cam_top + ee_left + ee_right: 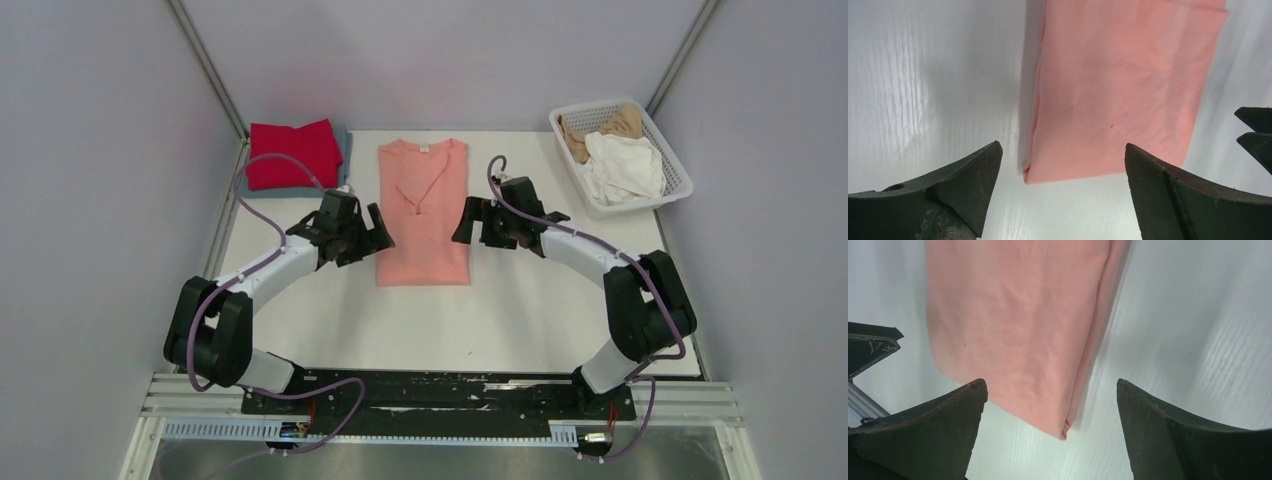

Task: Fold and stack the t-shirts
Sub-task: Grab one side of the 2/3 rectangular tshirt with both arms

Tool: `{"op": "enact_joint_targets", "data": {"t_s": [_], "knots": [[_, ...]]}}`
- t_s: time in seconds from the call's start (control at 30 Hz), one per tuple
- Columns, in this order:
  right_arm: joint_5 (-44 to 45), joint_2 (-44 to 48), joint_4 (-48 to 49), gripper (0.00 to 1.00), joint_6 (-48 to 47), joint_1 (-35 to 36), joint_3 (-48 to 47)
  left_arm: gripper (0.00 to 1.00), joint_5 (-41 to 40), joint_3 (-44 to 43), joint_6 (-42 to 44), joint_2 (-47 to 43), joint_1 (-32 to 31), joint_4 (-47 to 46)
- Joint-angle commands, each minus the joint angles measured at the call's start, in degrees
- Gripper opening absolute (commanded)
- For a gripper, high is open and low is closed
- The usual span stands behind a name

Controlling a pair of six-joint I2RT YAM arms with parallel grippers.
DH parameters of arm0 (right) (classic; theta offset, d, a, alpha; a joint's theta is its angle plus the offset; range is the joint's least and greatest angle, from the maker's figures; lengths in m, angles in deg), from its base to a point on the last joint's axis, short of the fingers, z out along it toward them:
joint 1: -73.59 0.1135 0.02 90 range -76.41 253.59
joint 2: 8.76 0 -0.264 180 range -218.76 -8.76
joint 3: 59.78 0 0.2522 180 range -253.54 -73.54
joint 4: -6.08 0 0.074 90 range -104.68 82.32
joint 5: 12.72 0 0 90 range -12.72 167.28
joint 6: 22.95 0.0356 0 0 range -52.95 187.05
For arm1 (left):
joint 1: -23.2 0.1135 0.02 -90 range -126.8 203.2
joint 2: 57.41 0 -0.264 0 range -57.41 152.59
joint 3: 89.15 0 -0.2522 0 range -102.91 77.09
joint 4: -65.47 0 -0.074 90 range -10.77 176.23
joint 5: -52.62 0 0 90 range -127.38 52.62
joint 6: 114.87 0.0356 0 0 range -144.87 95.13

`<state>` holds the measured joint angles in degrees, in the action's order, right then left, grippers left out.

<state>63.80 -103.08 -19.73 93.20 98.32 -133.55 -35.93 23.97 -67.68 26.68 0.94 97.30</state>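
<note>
The pink shirt (423, 212) is laid mid-way on the table (540, 310) with its long axis running near to far, and it is flanked equally closely by the left gripper (377, 231) and the right gripper (466, 222), both seen with fingers spread and empty.

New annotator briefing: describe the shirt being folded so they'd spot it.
On the white table, go to the middle. The salmon-pink t-shirt lies flat, folded into a long rectangle. Nothing else is pink: the red shirt sits folded far left, and crumpled shirts fill the basket far right.
</note>
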Motion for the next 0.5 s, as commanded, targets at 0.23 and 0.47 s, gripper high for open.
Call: {"op": "enact_joint_targets", "data": {"t_s": [0.23,0.47], "knots": [[-6.76,3.27,6.02,0.78,11.10,1.65,12.75,1.00,8.05,13.30,-5.47,-3.22,-0.23,-5.39],[-7.31,1.84,7.54,0.50,12.58,2.35,14.19,0.91,8.79,13.52,-7.43,1.19,-0.23,-7.15]]}}
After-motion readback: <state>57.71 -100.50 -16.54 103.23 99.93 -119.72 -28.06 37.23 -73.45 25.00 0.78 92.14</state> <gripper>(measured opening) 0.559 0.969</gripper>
